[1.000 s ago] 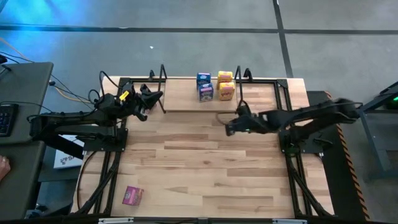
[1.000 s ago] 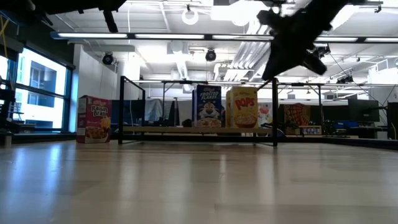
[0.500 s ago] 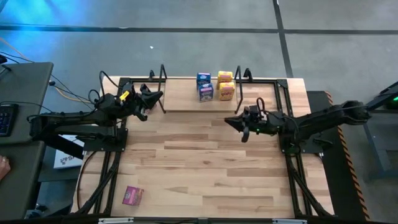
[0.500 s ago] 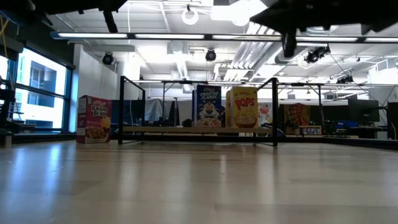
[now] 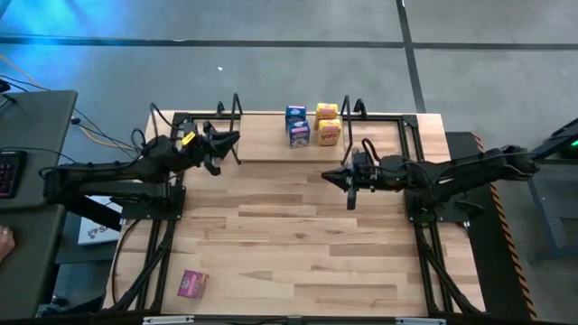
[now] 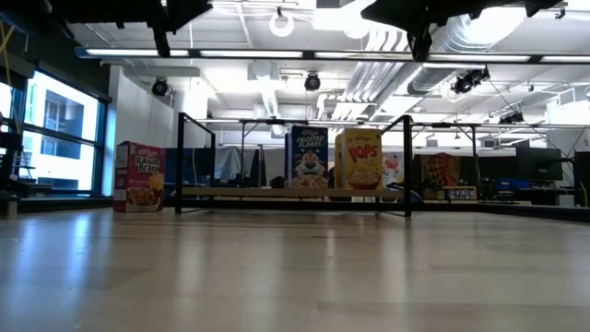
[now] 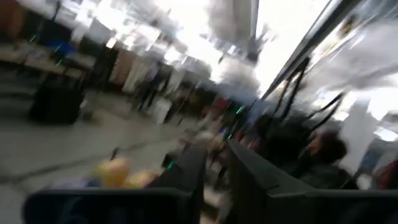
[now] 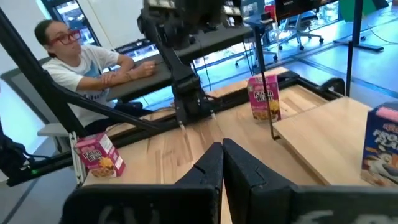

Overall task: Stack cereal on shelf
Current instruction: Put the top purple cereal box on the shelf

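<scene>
The shelf stands at the table's far edge, its pale board between black loop frames. Two blue boxes and two yellow boxes stand upright on the board. One pink box lies on the table near the near-left corner. Another pink box stands on the table beside the shelf's left end frame. My right gripper hovers shut above the table, just in front of the shelf's right end. My left gripper hovers by the shelf's left end frame.
Black rail frames run along both table sides. A person sits beyond the table's left side. Bare wood stretches between the shelf and the near edge. The board's left half carries nothing.
My right gripper has risen, levelled out from a downward tilt and turned about its wrist, staying in front of the shelf's right end. My left gripper has shifted slightly toward the shelf.
</scene>
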